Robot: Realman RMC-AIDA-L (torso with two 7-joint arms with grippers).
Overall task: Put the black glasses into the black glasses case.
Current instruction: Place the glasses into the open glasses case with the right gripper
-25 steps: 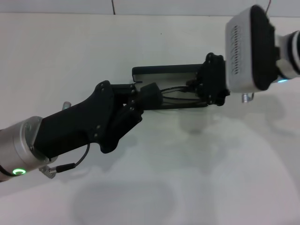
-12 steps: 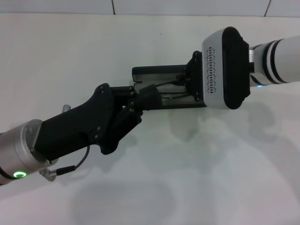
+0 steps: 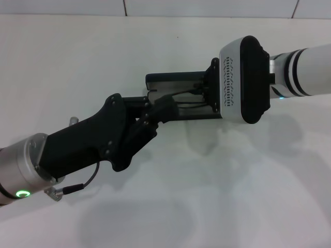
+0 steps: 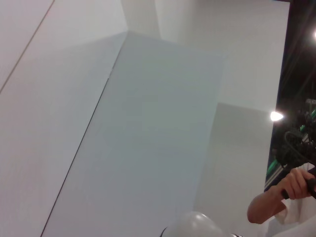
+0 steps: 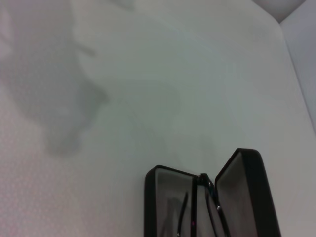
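The black glasses case (image 3: pixel 173 80) lies open at the table's middle, its lid standing at the far side. It also shows in the right wrist view (image 5: pixel 165 197), grey-lined. The black glasses (image 3: pixel 187 96) lie across the case, their thin temple arms running between the two grippers; in the right wrist view the glasses (image 5: pixel 210 197) sit along the hinge inside the case. My left gripper (image 3: pixel 158 107) reaches in from the lower left and is closed high above the case. My right gripper (image 3: pixel 211 93) hangs over the case's right end, partly hidden by its white wrist housing.
The white table (image 3: pixel 232 181) stretches all round the case. A wall seam runs along the table's far edge (image 3: pixel 124 14). The left wrist view shows only walls and a person's hand (image 4: pixel 289 190) far off.
My right arm has moved left, so its wrist housing now covers the case's right end. My left gripper has stayed high above the case.
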